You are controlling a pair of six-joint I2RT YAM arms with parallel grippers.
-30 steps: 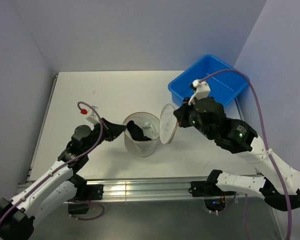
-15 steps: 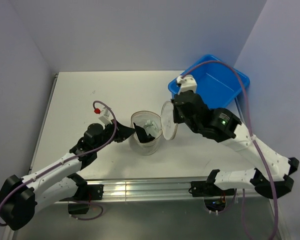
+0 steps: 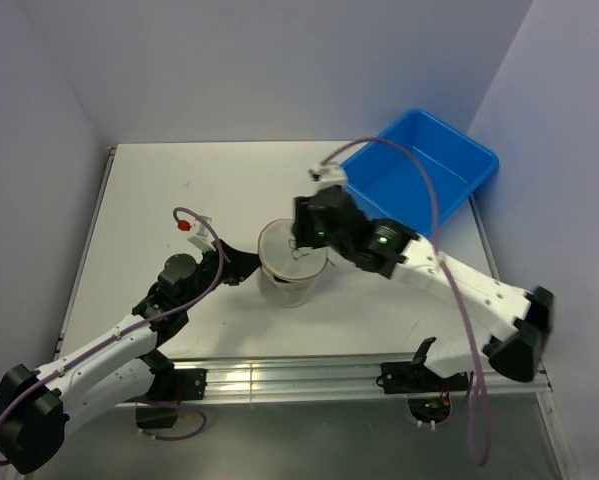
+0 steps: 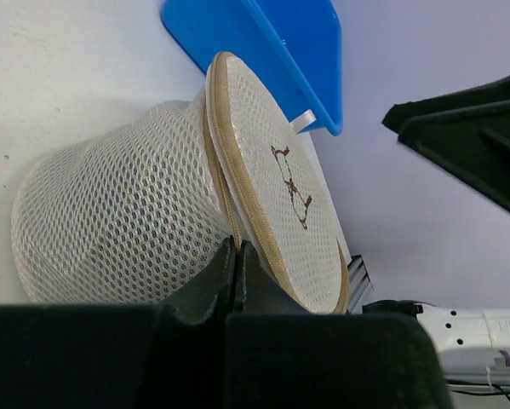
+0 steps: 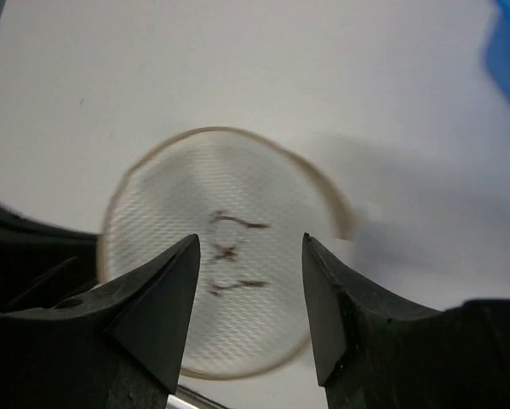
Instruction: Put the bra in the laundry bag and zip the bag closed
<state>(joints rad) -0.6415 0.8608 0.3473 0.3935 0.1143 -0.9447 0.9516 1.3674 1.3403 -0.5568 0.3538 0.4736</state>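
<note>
The laundry bag (image 3: 285,284) stands mid-table as a short whitish mesh cylinder (image 4: 110,221). Its round, tan-rimmed lid (image 4: 276,183) with the small dark mark lies over the mouth. The bra is hidden but for a bit of black under the lid's front edge. My left gripper (image 3: 247,263) is shut on the bag's tan rim at its left side, where lid and body meet (image 4: 235,254). My right gripper (image 3: 301,240) hovers just above the lid (image 5: 229,281). It is open, one fingertip on either side of the mark (image 5: 248,247), with nothing held.
A blue plastic bin (image 3: 429,170) sits at the back right corner, behind the right arm; it also shows in the left wrist view (image 4: 272,43). The table's near edge with its metal rail (image 3: 299,378) runs close in front of the bag.
The right gripper let go of the lid, opened and swung left over the bag. The lid dropped from standing upright at the bag's right to lying over the mouth.
</note>
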